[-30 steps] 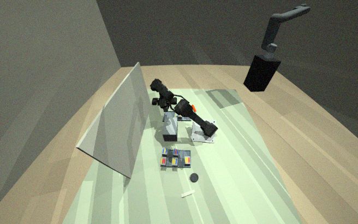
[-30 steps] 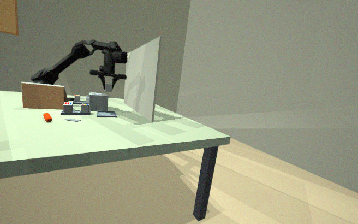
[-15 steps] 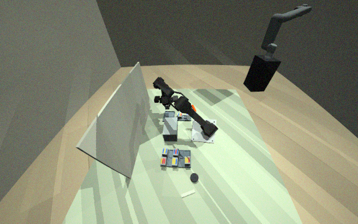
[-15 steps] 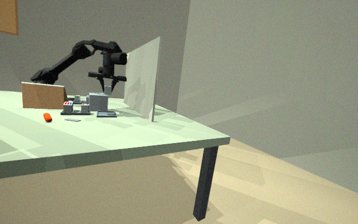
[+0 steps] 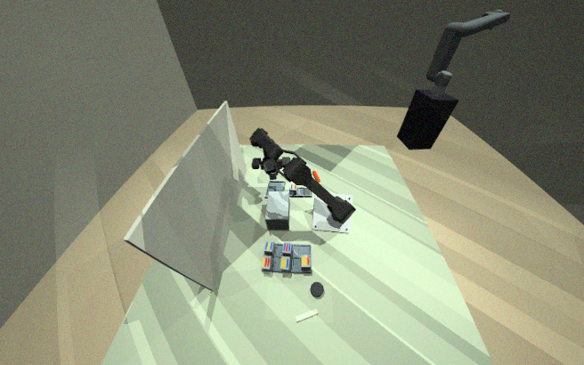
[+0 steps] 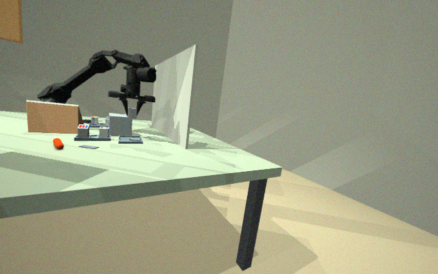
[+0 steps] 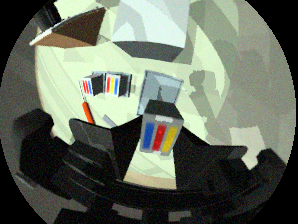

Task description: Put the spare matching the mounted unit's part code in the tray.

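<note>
Pinching 1 spare (image 7: 160, 135) w/ blue-red-yellow stripes, gripper (image 6: 131, 107) hangs above 1 tray (image 6: 130, 139); 5 spares in rack (image 5: 287, 257), 1 mounted unit (image 5: 278, 209).

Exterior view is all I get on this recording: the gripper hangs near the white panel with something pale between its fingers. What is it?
Observer: A spare, clamped in the gripper. The wrist view shows blue, red and yellow stripes on its face.
Operator: Is anything in the tray yet?
Observer: No. In the wrist view the tray looks bare inside and lies just beyond the held spare.
Operator: Any gap in the far rack?
Observer: Yes. The top view shows the six-slot rack with one corner slot bare and striped spares in the other five.
</note>
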